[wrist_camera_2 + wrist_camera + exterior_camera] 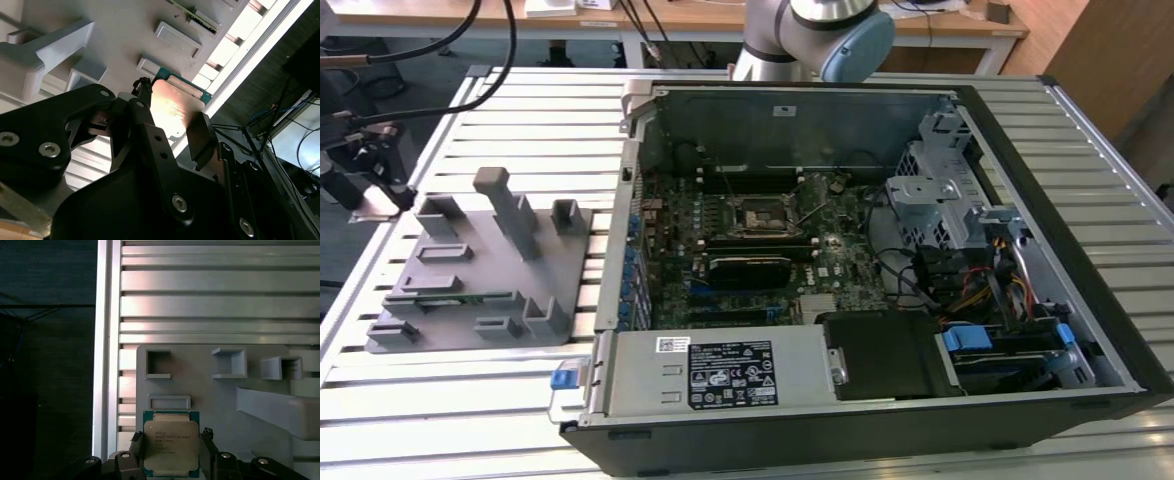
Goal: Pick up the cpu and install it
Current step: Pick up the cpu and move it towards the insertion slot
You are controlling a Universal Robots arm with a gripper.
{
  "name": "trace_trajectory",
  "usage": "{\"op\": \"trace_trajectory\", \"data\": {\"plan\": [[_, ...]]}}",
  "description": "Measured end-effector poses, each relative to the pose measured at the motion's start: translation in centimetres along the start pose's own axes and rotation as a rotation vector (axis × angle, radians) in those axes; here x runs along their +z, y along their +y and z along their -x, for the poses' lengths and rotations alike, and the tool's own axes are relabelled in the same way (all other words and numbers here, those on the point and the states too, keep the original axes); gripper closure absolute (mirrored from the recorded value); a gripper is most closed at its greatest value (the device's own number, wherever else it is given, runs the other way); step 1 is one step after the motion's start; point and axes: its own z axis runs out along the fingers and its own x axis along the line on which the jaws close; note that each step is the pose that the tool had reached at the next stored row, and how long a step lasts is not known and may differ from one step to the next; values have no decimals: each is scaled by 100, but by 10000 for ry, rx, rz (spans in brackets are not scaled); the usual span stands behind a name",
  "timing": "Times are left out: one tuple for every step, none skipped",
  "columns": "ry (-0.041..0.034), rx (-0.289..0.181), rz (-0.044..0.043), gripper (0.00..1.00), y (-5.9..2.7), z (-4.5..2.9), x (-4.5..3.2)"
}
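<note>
The cpu (171,442), a square chip with a silver lid and a thin green rim, sits between my gripper's (171,440) two black fingers (136,441). In the second wrist view the cpu (175,105) shows its shiny lid, with a finger against each side of it. The gripper (172,112) is shut on it and holds it above the slatted table, close to the grey fixture plate (210,390). In the exterior view the gripper (367,170) is at the far left, beside the fixture plate (480,260). The black motherboard socket (754,215) lies inside the open computer case (854,110).
The fixture plate carries several upright grey blocks (500,205). Inside the case are a drive cage (941,190), cables and a power supply (720,370). The arm's base (807,40) stands behind the case. The table's edge (102,340) runs close to the gripper.
</note>
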Motion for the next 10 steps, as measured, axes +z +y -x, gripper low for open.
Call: {"op": "trace_trajectory", "data": {"plan": [[0,0,0,47,1,0,-6],[0,0,0,47,1,0,-13],[0,0,0,47,2,0,-22],[0,0,0,47,3,-1,-34],[0,0,0,47,4,-1,-46],[0,-1,0,47,5,-1,-58],[0,0,0,47,6,-1,-69],[0,0,0,47,6,-1,-82],[1,0,-1,47,8,-2,-95],[0,0,-1,47,9,-2,-108]]}}
